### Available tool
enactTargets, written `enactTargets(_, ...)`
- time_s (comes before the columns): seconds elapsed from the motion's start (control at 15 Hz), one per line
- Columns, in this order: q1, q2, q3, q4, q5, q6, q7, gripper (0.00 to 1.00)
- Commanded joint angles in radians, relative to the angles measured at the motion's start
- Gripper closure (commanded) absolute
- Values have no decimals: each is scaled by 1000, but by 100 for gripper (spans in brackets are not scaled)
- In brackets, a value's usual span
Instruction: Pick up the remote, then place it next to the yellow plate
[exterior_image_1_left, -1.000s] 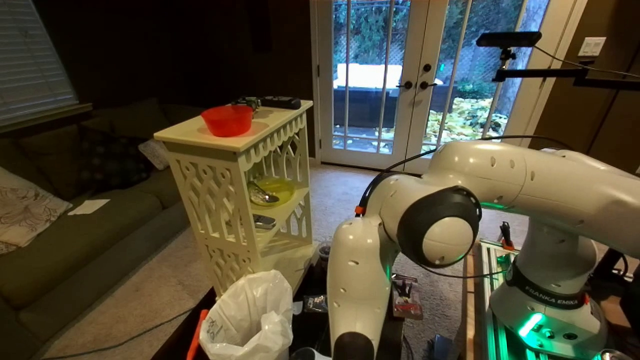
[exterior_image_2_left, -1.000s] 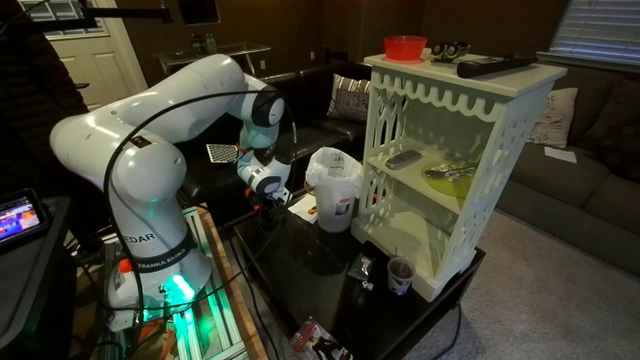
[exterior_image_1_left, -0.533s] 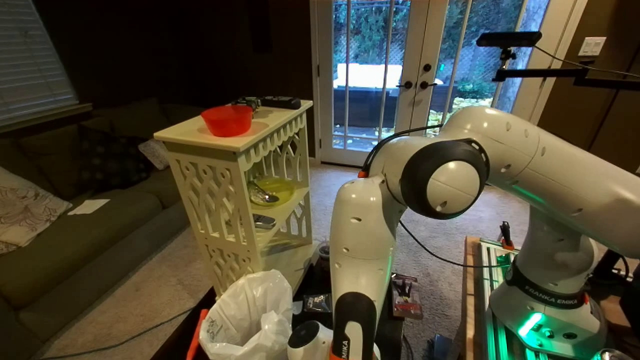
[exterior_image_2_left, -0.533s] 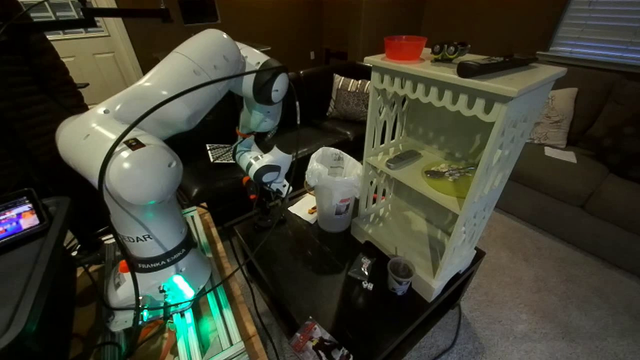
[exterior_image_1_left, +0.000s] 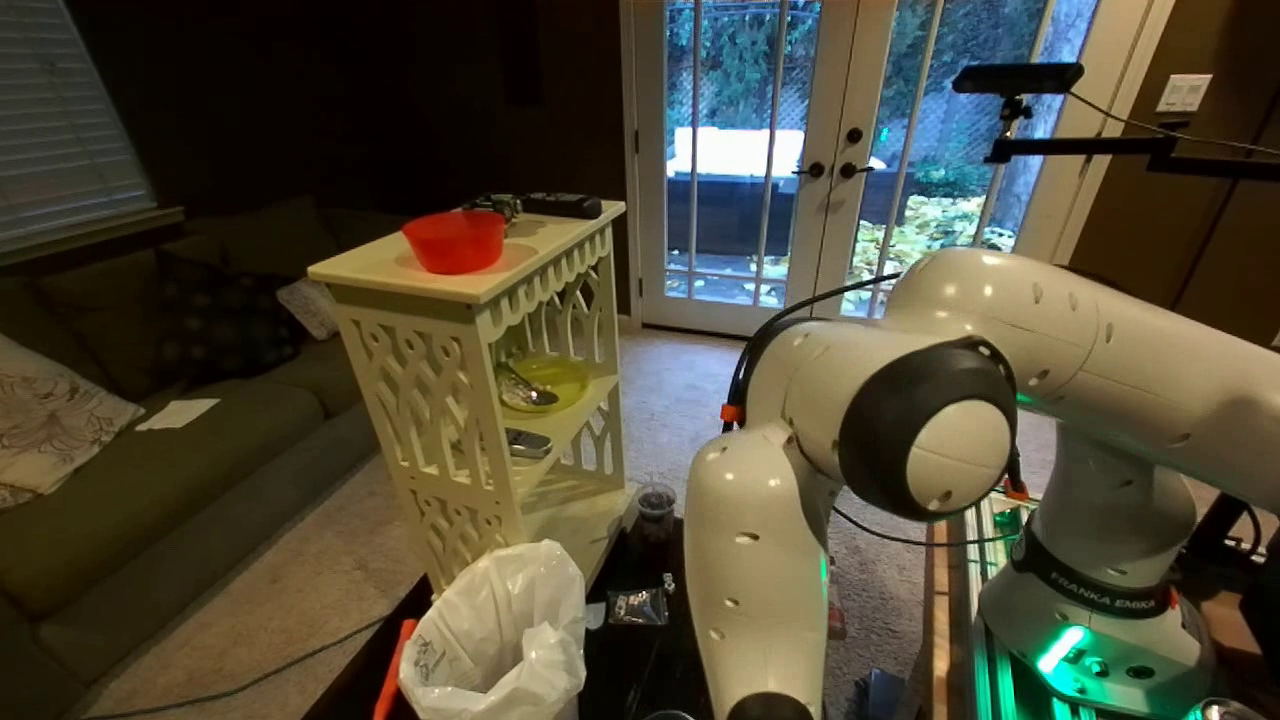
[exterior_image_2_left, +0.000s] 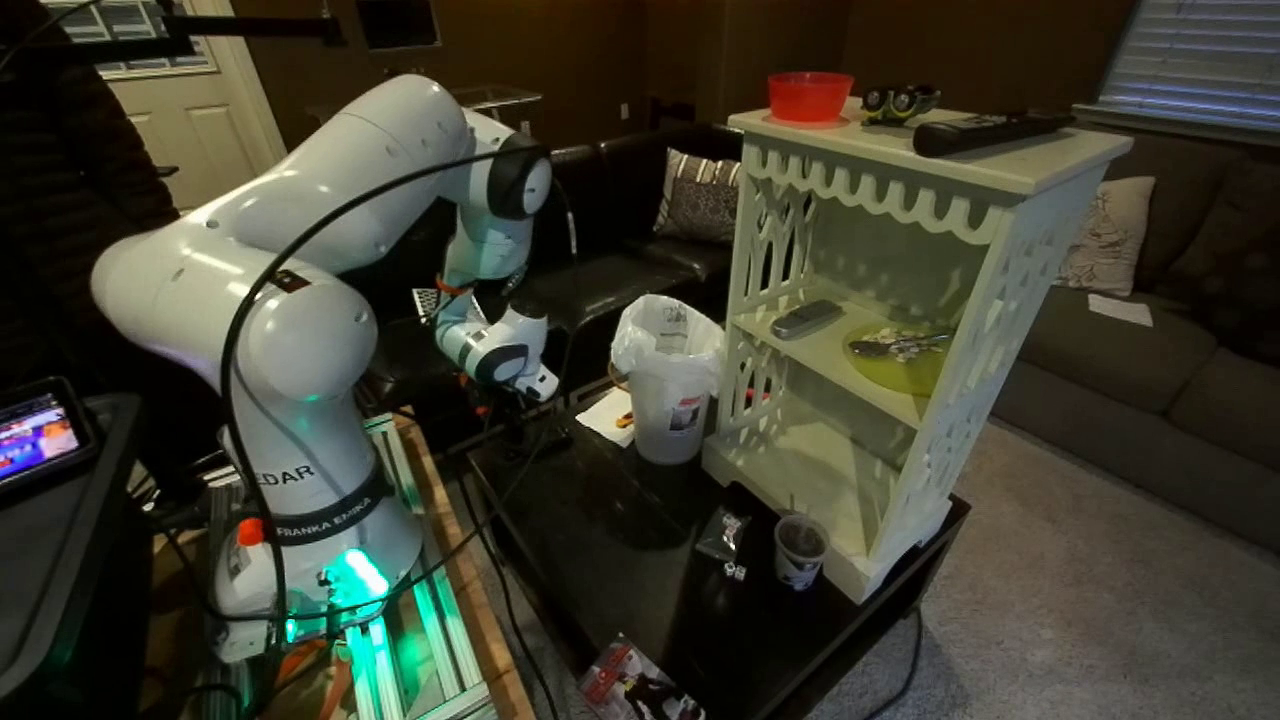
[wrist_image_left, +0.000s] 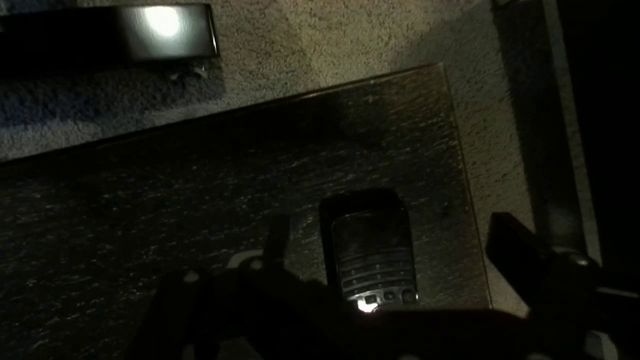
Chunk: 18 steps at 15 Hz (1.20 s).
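A dark remote (wrist_image_left: 372, 250) with rows of keys lies on the dark tabletop (wrist_image_left: 150, 200), near one corner and well apart from the bookshelf (exterior_image_2_left: 930, 188). It sits between the two fingers (wrist_image_left: 520, 255) of the hand (wrist_image_left: 390, 227), which are spread wide, with space on either side of the remote and neither one touching it. The body of the hand covers the remote's lower end in the wrist view.

Since half a second ago the Panda arm (exterior_image_2_left: 390, 180) has drawn its wrist away from the bookshelf, toward its own base (exterior_image_2_left: 330, 560), and its hand stands higher. The plastic cup (exterior_image_1_left: 655, 515) at the foot of the bookshelf, partly covered by the arm then, now shows more fully. The things on the bookshelf are as they were.

On the bookshelf's middle shelf lies the yellow-green plate (exterior_image_2_left: 880, 375), bearing a spoon (exterior_image_1_left: 540, 397) and some pale bits (exterior_image_2_left: 905, 343); a grey remote (exterior_image_2_left: 808, 318) rests just beside the plate. On top of the bookshelf are a red bowl (exterior_image_2_left: 810, 97) and a black remote (exterior_image_2_left: 985, 132). A white-lined trash bin (exterior_image_2_left: 668, 425) stands beside the bookshelf, on the side toward the hand.
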Motion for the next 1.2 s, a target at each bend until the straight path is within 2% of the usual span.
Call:
enactTargets(0.0, 170, 64, -106, 95, 50, 44, 89, 0)
enactTargets(0.13, 202, 88, -114, 135, 53, 29, 99, 0)
enactTargets(0.2, 166, 56, -102, 83, 42, 27, 70, 0)
enactTargets(0.27, 186, 67, -107, 99, 43, 26, 80, 0)
enactTargets(0.53, 228, 103, -173, 153, 49, 20, 105, 0)
enactTargets(0.8, 204, 151, -184, 217, 37, -2, 90, 0)
enactTargets(1.13, 181, 186, -157, 276, 13, -54, 54, 0)
